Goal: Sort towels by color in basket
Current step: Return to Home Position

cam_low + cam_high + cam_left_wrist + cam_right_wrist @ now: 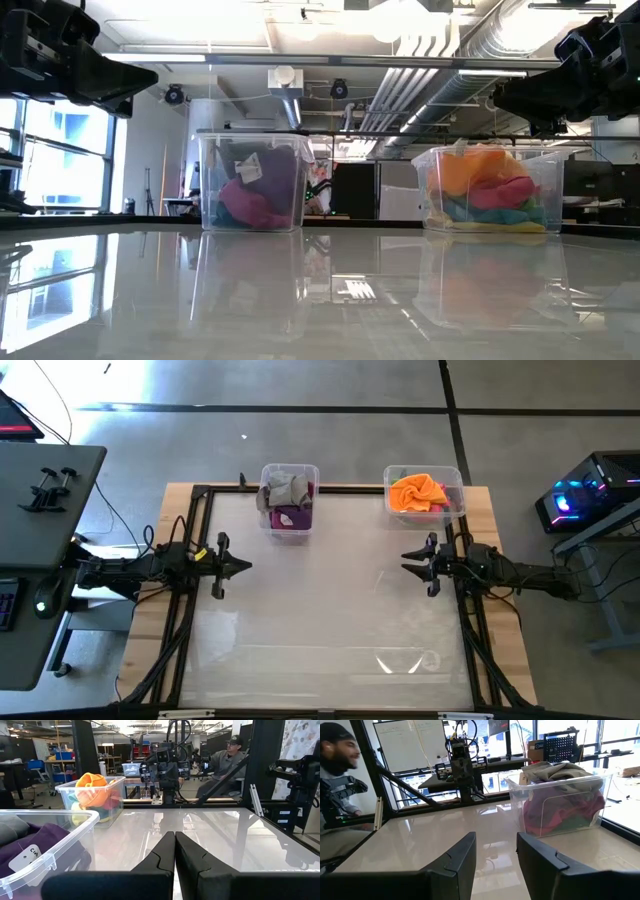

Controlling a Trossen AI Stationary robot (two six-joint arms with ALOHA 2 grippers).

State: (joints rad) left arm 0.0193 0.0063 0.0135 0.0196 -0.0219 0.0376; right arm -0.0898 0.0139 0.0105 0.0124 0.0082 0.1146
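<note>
2 clear hard-plastic bins are sitting well apart at the far edge of the table [330,622], each boxy with rounded corners and a flared rim. The left bin [290,467] is holding a crumpled grey towel [283,488] on top, lying over a purple towel [292,518] with a white tag, and a magenta towel [245,205] is bunching softly at the bottom. The right bin [425,469] is holding a puffy orange towel [416,492] as its crown, with a pink towel [495,192], a light blue towel [500,212] and a yellow towel [480,226] layering in folds beneath.

The tabletop is gleaming, pale and mirror-smooth, framed by bare wood.

The left gripper [243,567] is hovering over the table's left side, its 2 dark angular fingers pressing together on nothing. The right gripper [406,561] is hovering over the right side, fingers parting with a clear gap and carrying nothing.

A person [227,757] is sitting beyond the table.
</note>
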